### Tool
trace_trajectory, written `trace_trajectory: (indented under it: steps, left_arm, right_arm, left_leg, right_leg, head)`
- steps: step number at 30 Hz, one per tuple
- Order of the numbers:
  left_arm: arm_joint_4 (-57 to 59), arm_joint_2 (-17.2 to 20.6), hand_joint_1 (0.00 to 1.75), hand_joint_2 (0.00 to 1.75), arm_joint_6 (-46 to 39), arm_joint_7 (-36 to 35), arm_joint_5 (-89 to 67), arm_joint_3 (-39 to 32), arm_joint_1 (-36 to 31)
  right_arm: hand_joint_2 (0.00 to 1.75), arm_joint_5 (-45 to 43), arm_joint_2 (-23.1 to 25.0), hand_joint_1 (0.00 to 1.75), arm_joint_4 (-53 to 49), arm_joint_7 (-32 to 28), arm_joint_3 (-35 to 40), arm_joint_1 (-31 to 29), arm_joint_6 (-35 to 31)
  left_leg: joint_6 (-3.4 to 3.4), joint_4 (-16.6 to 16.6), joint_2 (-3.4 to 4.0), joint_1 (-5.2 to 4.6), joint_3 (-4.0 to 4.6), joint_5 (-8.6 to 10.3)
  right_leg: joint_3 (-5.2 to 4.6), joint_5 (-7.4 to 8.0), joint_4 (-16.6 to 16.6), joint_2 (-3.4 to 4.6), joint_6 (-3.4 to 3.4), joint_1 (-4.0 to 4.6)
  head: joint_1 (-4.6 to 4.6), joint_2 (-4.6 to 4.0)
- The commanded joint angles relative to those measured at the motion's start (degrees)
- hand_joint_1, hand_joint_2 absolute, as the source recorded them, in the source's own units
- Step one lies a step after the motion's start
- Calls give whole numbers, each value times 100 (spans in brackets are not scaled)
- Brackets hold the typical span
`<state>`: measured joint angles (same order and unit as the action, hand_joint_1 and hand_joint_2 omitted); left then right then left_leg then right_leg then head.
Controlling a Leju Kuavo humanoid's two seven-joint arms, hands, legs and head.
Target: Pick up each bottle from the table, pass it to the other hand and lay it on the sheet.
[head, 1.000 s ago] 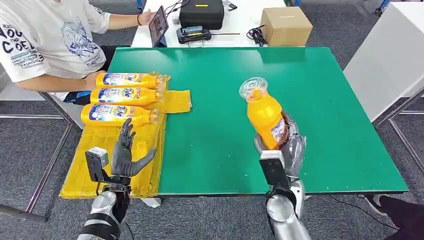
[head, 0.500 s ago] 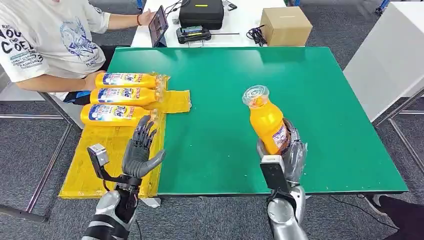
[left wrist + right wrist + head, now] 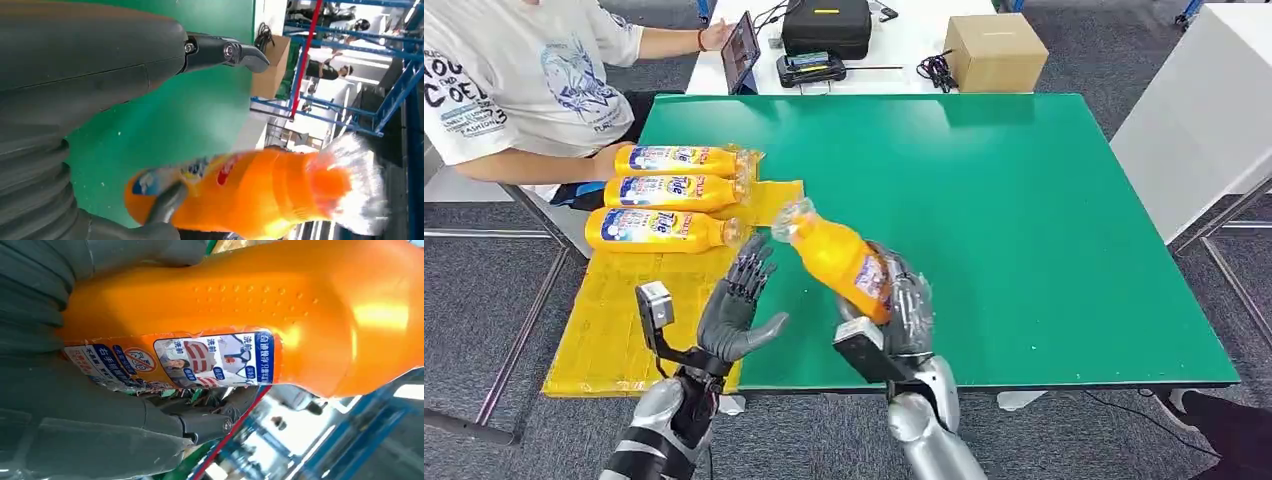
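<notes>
While tilted, orange bottle (image 3: 839,262), clear-wrapped cap, printed label

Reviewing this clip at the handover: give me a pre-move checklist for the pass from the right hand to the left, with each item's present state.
1. Right hand grips the orange bottle firmly at its lower body: ok.
2. Left hand holds nothing, fingers spread to receive: ok.
3. Bottle's capped end tilted toward the left hand: ok.
4. Left hand touching the bottle: not ok, a gap shows in the head view.
5. Bare room on the yellow sheet nearer the robot than the three laid bottles: ok.
6. Person's arm away from the drop spot: ok, it rests beside the farthest bottle.
</notes>
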<state>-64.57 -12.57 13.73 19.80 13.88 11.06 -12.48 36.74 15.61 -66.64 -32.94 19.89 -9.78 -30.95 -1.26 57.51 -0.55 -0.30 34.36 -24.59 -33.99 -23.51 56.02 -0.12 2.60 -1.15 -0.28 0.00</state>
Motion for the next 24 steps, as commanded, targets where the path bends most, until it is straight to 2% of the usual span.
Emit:
trace_trajectory:
  steps: [1, 10, 21, 24]
  left_arm:
    - [419, 189, 0, 175, 67, -148, 106, 236, -290]
    - [480, 188, 0, 175, 522, -266, 590, 315, -261]
    - [479, 190, 0, 175, 522, -267, 592, 316, -258]
    - [476, 189, 0, 175, 549, -275, 645, 301, -261]
  right_arm:
    - [175, -152, 68, 175, 823, -44, 765, -442, -123]
    - [175, -339, 235, 175, 1493, -154, 1134, -528, -88]
    - [175, -342, 244, 175, 1501, -160, 1137, -516, -102]
    - [175, -354, 259, 175, 1556, -157, 1154, -525, -78]
  left_leg:
    - [9, -1, 12, 10, -27, -12]
    - [9, -5, 6, 6, -19, -6]
    - [12, 2, 11, 14, -32, -17]
    - [7, -1, 6, 4, -13, -6]
  right_leg:
    - [28, -5, -9, 8, -13, 12]
    - [21, -2, -11, 4, -12, 7]
    - [36, -10, -9, 7, -17, 16]
    - [15, -3, -5, 4, -10, 5]
  head:
    - [2, 0]
    - [2, 0]
    - [2, 0]
    - [4, 0]
